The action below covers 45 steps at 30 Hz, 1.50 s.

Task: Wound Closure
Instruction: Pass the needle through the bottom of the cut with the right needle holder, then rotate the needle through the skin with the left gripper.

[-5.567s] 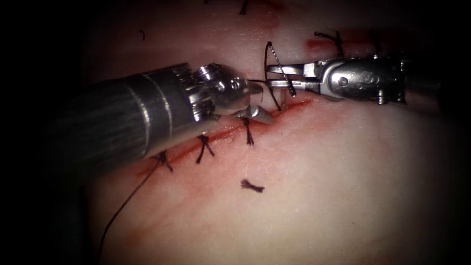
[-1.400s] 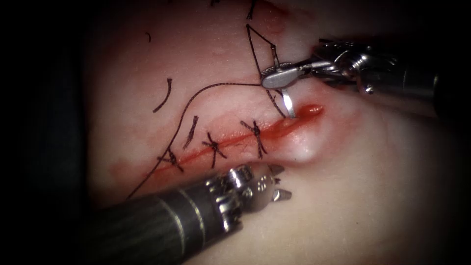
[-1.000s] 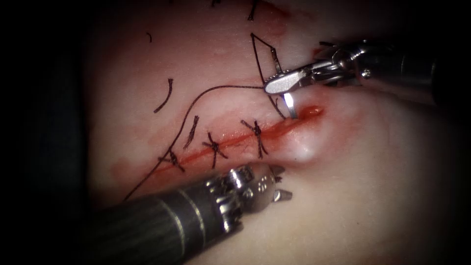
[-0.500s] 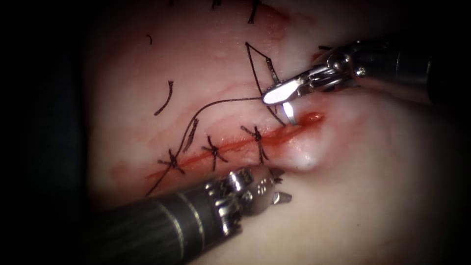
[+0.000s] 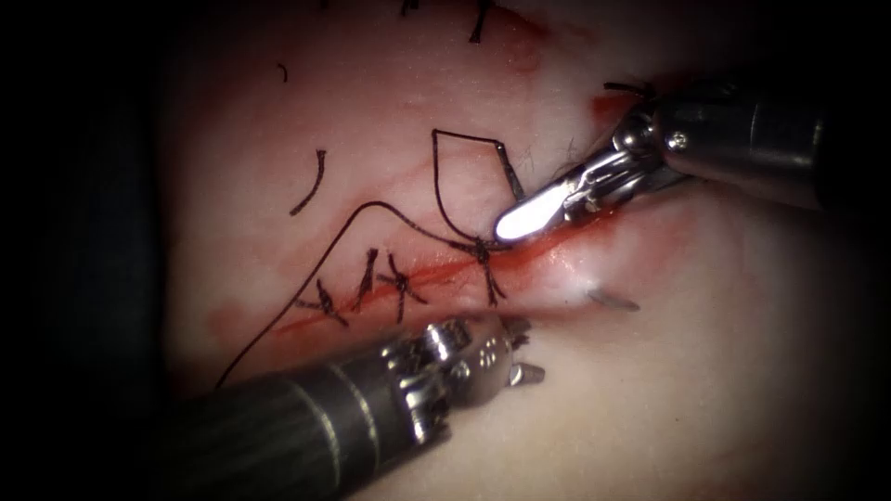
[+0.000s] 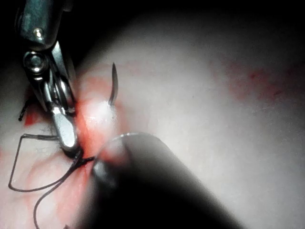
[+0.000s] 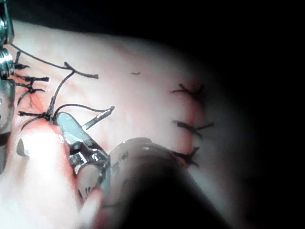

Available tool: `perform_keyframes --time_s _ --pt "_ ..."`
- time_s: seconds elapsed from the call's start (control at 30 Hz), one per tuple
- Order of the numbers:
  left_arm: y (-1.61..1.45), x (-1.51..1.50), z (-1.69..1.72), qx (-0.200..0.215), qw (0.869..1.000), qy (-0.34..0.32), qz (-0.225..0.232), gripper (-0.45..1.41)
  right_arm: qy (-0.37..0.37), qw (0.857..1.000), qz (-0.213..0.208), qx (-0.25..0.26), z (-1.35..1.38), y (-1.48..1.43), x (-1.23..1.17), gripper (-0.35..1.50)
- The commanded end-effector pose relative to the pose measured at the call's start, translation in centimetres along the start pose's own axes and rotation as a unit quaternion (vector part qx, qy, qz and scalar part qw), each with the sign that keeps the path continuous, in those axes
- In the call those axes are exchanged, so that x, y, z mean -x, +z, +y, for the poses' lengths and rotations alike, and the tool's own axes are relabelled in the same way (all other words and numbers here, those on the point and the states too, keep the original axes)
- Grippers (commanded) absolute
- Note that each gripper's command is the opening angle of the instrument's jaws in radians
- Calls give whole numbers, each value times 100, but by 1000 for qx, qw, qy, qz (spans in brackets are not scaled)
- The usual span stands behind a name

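In the endoscope view, we see the right end effector (image 5: 520, 219) lower than half a second ago, clamped on the needle's rear. The needle (image 5: 613, 300) now passes under the cut (image 5: 548, 249), its tip out of the tissue (image 5: 668, 390) toward four o'clock. The left end effector (image 5: 520, 353) gapes empty at six o'clock. Slack thread (image 5: 445, 176) loops over older stitches (image 5: 399, 283). In the left wrist view, the needle tip (image 6: 113, 86) stands clear. In the right wrist view, thread (image 7: 71, 71) trails off.

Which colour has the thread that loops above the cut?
Black. The thread shows best in the endoscope view, against the pale tissue.
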Motion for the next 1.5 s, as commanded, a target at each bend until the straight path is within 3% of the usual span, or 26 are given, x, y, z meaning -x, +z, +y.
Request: perform_keyframes --time_s 0.03,0.23,0.33,0.37,0.4,0.5,0.57,0.87,1.17,1.33,1.5 --pt "5 -5 -3 -2 1000 0 1 31 2 1000 -1 2 -3 5 -6 -35" --pt "4 -6 -3 -2 1000 0 1 31 5 1000 0 21 -4 2 -6 -35" --pt "1 -8 -4 -5 1000 -1 0 32 4 999 35 33 -3 -3 -12 -35" --pt "0 -9 -4 -6 1000 -5 0 33 2 998 59 31 -2 -5 -15 5" --pt "-3 -11 -5 -8 1000 -6 -1 34 0 996 80 30 -1 -7 -17 26" --pt "-10 -17 -5 -12 1000 -3 -1 35 -34 989 140 30 3 -13 -23 110" --pt "-13 -20 -4 -16 1000 1 0 37 -84 982 167 38 5 -17 -28 120" --pt "-26 -32 -1 -29 999 28 26 51 -206 943 253 70 9 -59 -38 125" --pt "-41 -52 -9 -72 992 67 75 59 -298 898 304 112 3 -120 -51 101" --pt "-52 -66 -14 -103 985 82 114 60 -309 892 306 126 1 -135 -48 101" --pt "-51 -73 -16 -131 979 89 132 52 -320 890 298 129 3 -129 -43 100"
